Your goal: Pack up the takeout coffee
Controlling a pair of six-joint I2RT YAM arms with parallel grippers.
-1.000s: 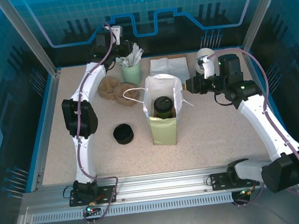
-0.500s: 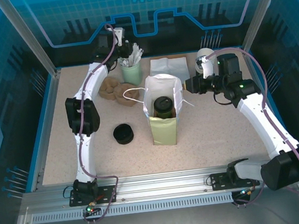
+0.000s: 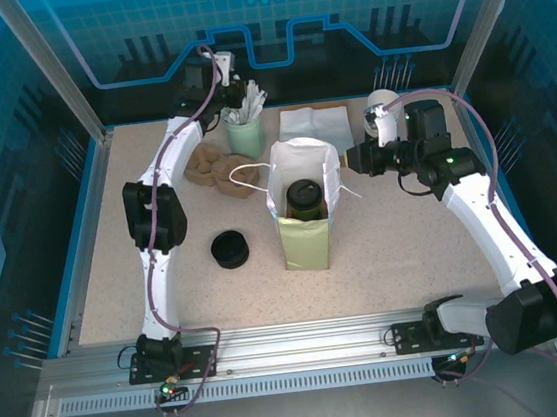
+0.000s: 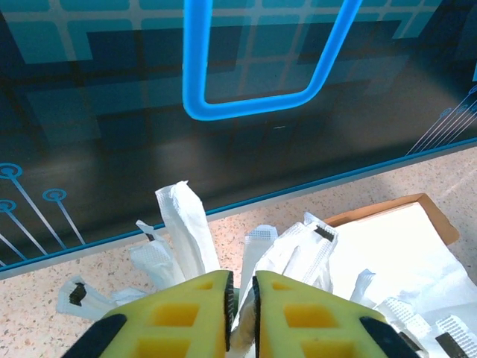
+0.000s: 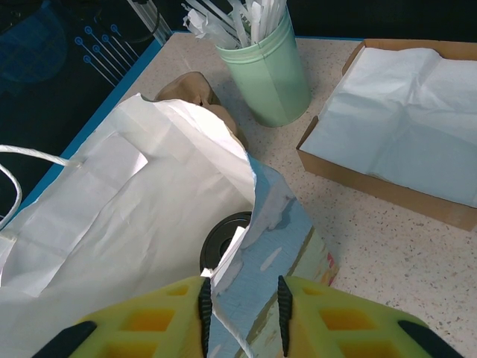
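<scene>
Find coffee upright inside bag, mid counter; treat main step as done. Note left pincer clenched on packet above far holder, right pincer closing astride bag rim. Expect extras and bag closing to remain.

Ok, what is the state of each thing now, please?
takeout coffee, upright in bag, lid on
paper bag, standing, top open
green cup, upright, holding packets
left tool, closed on one packet
right tool, closing astride bag rim
</scene>
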